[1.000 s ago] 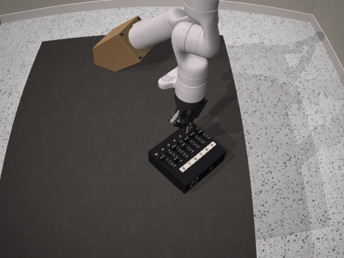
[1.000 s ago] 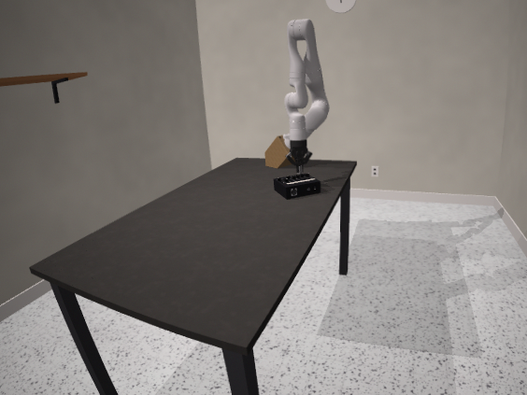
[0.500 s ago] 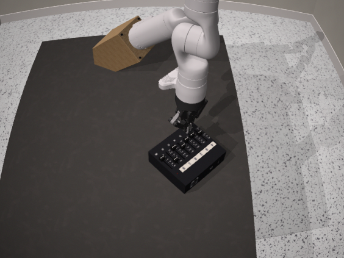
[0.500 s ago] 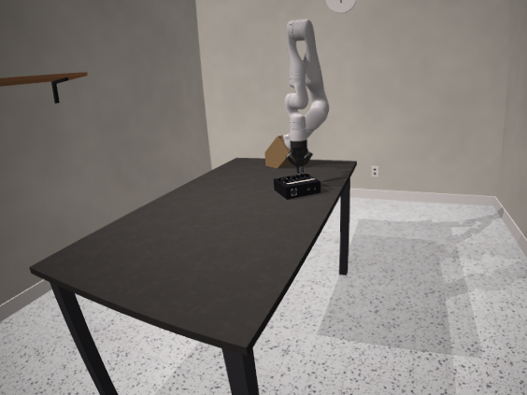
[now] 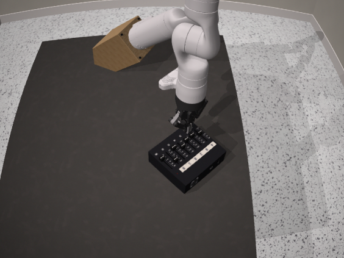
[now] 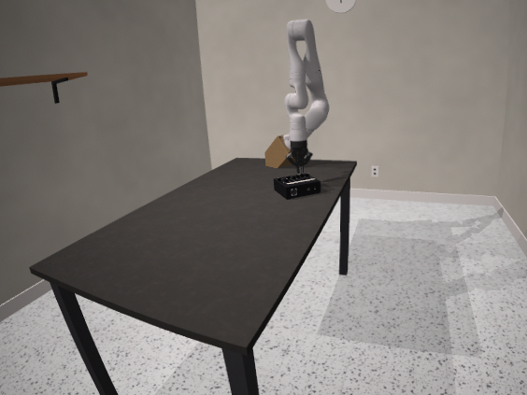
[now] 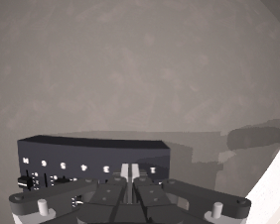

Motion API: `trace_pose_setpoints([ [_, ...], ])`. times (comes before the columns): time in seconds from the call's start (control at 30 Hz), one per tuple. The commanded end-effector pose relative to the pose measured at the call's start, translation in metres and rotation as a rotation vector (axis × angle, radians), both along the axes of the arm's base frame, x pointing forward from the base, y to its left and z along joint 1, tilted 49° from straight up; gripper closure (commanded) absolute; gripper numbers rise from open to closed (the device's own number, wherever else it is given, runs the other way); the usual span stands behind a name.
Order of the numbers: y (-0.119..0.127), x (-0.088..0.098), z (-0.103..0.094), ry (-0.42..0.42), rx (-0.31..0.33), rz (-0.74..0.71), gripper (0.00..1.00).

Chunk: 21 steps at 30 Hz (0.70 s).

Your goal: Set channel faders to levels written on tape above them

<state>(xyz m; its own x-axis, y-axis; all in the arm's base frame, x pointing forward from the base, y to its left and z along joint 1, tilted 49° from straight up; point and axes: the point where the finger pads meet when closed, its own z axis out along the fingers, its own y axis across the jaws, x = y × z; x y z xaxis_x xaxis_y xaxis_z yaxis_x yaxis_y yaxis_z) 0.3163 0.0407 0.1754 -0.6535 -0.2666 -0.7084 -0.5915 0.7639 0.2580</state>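
The black lighting desk [image 5: 186,158] stands on its feet on the dark table near the right edge. It carries a row of several faders [image 5: 183,145] and a strip of white tape [image 5: 198,157] with written levels too small to read. My gripper [image 5: 188,128] is shut with nothing between the fingers. Its tips point down at the far end of the desk, by the caps of the faders nearest the arm. In the wrist view the shut fingers [image 7: 129,172] sit just over the desk [image 7: 93,158]. The desk also shows in the exterior view [image 6: 297,186].
A tilted wooden box [image 5: 117,47] lies at the back of the table behind the arm. The table's right edge runs close beside the desk.
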Motion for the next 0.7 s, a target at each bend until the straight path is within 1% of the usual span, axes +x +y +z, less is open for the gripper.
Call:
trace_pose_setpoints([
  [0.0, -0.0002, 0.0003, 0.0003, 0.0, -0.001, -0.001, 1.0],
  [0.67, 0.0011, 0.0035, 0.0037, 0.0, -0.001, -0.001, 1.0],
])
